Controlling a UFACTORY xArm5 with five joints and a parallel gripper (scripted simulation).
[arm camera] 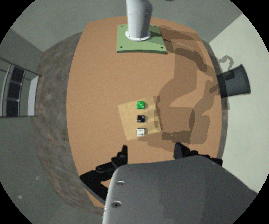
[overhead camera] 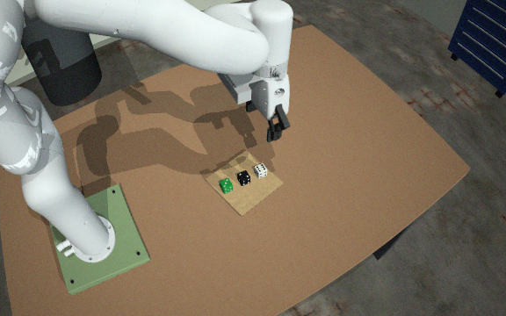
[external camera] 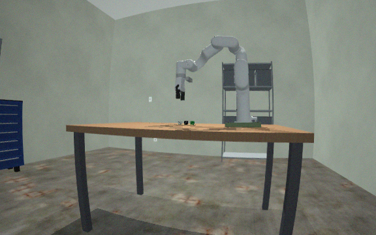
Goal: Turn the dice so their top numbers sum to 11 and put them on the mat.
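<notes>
From my end I count three dice on the one mat [overhead camera: 245,200] [arm camera: 130,131]: one green [overhead camera: 226,185] [external camera: 192,123] [arm camera: 141,105], one black [overhead camera: 243,177] [external camera: 186,123] [arm camera: 141,118], one white [overhead camera: 260,170] [external camera: 180,123] [arm camera: 140,132]. They lie flat in a single row with gaps between, black in the middle, green nearest the arm's base [overhead camera: 136,239] [external camera: 230,125] [arm camera: 127,47]. All three look fully on the mat. My one claw [overhead camera: 278,127] [external camera: 180,97] [arm camera: 152,152] hangs above the table [overhead camera: 345,175] [external camera: 188,133] [arm camera: 95,90], well clear of the dice, its two fingers spread wide with nothing between them. I can't read the top numbers surely enough to add them.
</notes>
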